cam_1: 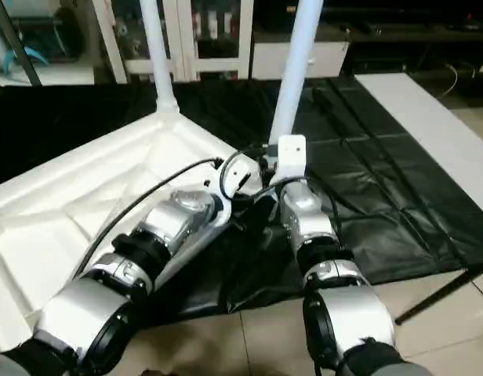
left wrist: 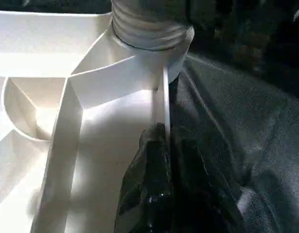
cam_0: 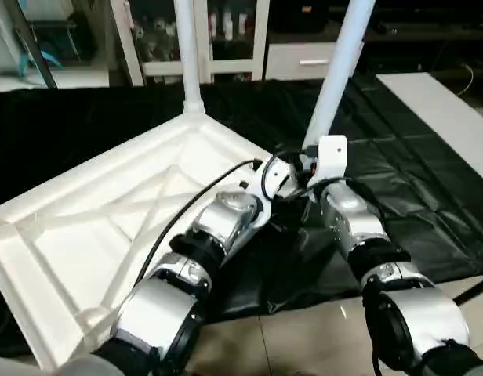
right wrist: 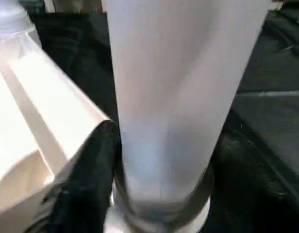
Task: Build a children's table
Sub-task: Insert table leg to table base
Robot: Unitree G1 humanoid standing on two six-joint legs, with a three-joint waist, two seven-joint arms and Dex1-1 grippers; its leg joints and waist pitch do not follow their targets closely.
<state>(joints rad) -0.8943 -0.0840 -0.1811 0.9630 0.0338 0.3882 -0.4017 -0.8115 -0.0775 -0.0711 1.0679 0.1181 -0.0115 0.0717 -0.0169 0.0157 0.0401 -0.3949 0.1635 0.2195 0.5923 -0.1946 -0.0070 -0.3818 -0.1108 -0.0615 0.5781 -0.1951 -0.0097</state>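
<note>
The black-covered work table (cam_0: 430,196) fills the middle of the head views, and on it the white tabletop (cam_0: 108,227) is laid ribbed side up, across the left half of the frame. It hangs past the near edge of the table at lower left; a hard push could slide it further off.

Two legs stand in corner sockets. The far leg (cam_0: 187,47) rises straight at upper centre. The near leg (cam_0: 339,70) leans toward the upper right, and its tilt is the chief risk: it is judged not fully seated, so if it is let go now it could topple or pop from its socket (left wrist: 149,34). If it is turned while tilted, the thread seen at its base could bind.

The right gripper (right wrist: 164,160) is placed around the base of the near leg; one black finger (right wrist: 86,179) is seen against the tube, but whether the tube is squeezed or freed cannot be told. A loose hold would let the leg slip.

The left gripper (left wrist: 164,160) is clenched on the thin rim (left wrist: 165,104) of the tabletop beside that socket. The plate is steadied this way, yet the narrow rim could flex or slide out if it is pulled.
</note>
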